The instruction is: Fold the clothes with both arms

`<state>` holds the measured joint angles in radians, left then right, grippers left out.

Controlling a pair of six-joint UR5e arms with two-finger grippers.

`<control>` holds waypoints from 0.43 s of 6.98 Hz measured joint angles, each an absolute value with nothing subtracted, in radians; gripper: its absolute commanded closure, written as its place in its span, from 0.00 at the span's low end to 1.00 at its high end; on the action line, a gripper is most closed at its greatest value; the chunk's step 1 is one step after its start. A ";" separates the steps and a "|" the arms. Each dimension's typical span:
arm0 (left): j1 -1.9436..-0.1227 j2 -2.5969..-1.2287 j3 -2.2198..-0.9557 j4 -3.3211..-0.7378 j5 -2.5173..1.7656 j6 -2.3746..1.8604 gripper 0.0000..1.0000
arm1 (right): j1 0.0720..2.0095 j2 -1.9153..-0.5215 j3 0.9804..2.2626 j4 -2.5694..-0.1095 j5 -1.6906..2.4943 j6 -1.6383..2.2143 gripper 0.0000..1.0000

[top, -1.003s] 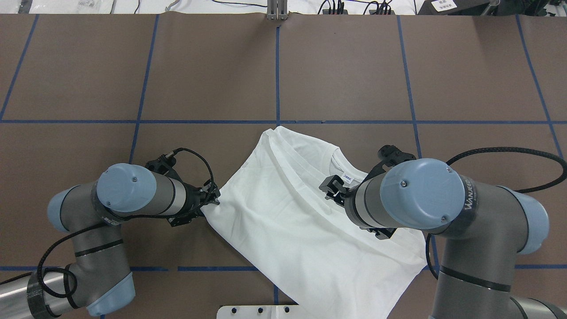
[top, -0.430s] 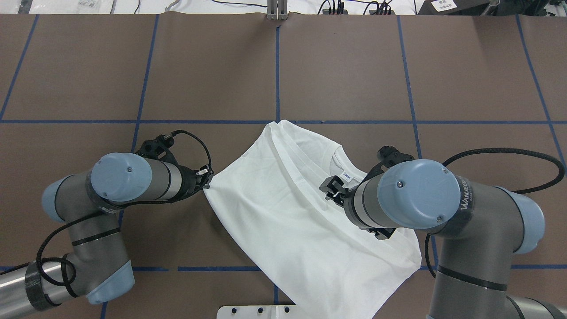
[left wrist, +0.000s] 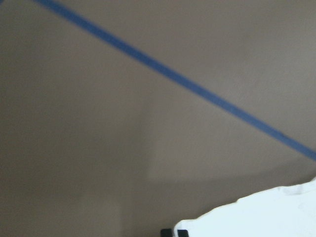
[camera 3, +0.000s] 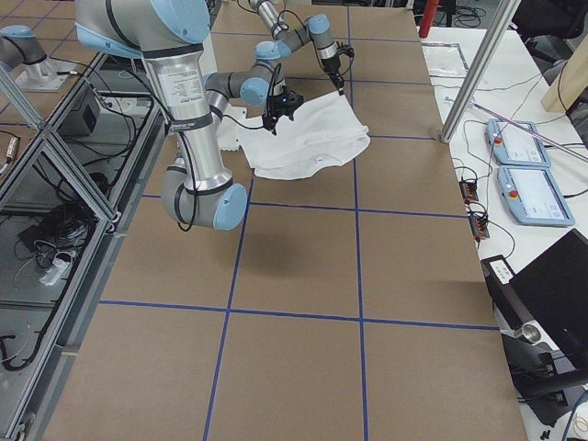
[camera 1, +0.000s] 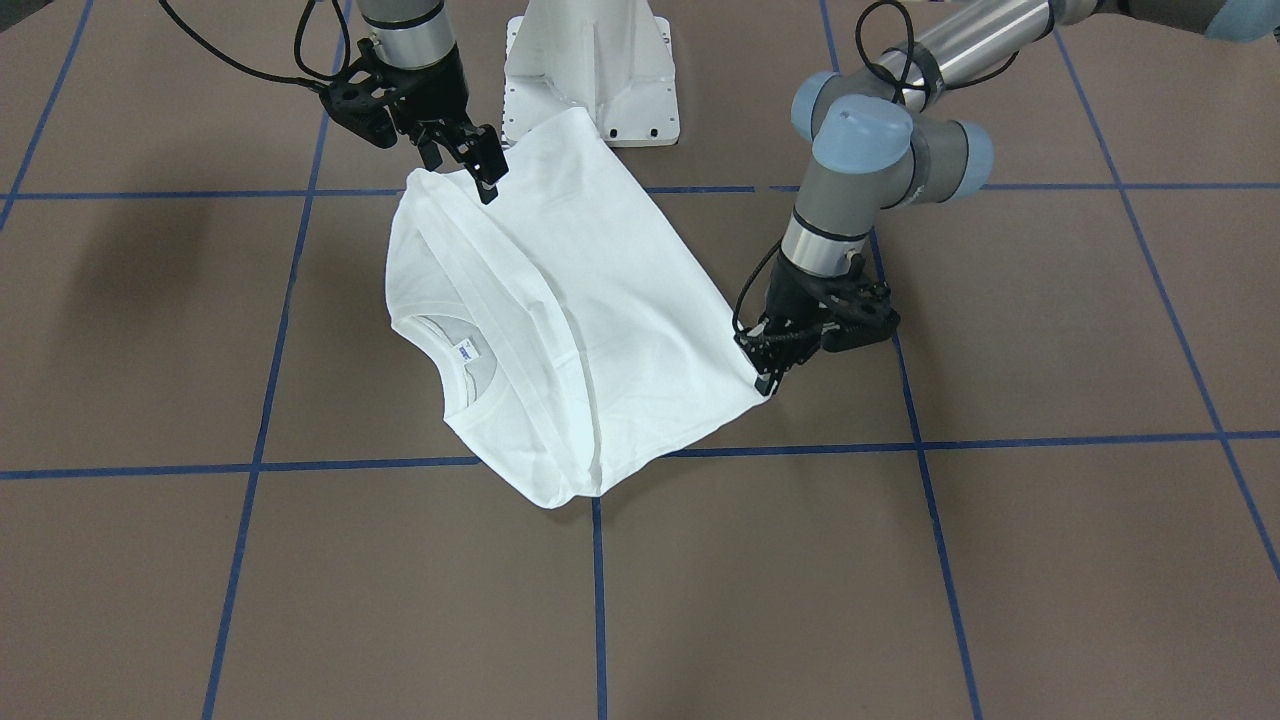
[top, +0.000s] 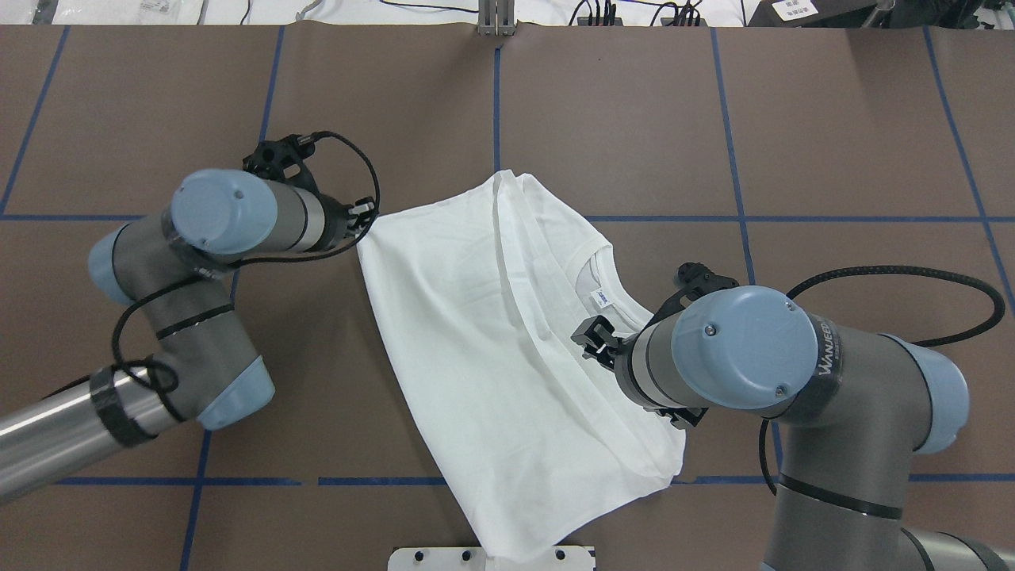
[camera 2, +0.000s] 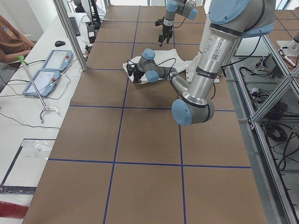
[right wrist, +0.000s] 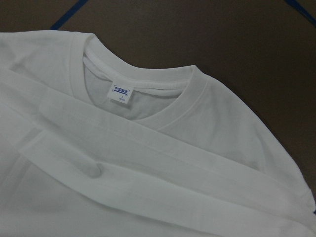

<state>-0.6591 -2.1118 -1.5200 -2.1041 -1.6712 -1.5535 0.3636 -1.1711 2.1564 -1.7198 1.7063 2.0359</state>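
The white long-sleeved T-shirt (top: 492, 333) lies partly folded on the brown table, its ribbed collar (right wrist: 148, 84) and neck label (top: 603, 298) facing up. The printed text on the label is visible. My left gripper (top: 366, 220) is shut on the shirt's left corner, low over the table; it also shows in the front view (camera 1: 765, 380). My right gripper (top: 593, 342) hovers open above the shirt beside the collar. The right wrist view shows the collar and folded sleeve layers (right wrist: 148, 173).
The white pedestal base (camera 1: 590, 60) stands at the near table edge, with the shirt's hem draped over it (top: 515, 547). Blue tape lines (top: 496, 119) grid the table. Cables and tablets (camera 2: 51, 65) lie beyond the far edge.
My left gripper has moved away from the robot with the shirt corner, swinging the shirt's left side and hem that way. My right gripper has hardly moved.
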 measured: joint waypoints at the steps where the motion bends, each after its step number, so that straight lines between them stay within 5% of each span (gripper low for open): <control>1: -0.709 -2.211 -1.357 -2.195 -1.670 -1.530 1.00 | 0.364 -1.171 2.155 -1.720 1.704 2.035 0.00; 3: -0.776 -2.386 -1.065 -2.335 -1.669 -1.512 0.01 | 0.364 -1.147 2.132 -1.720 1.668 2.034 0.00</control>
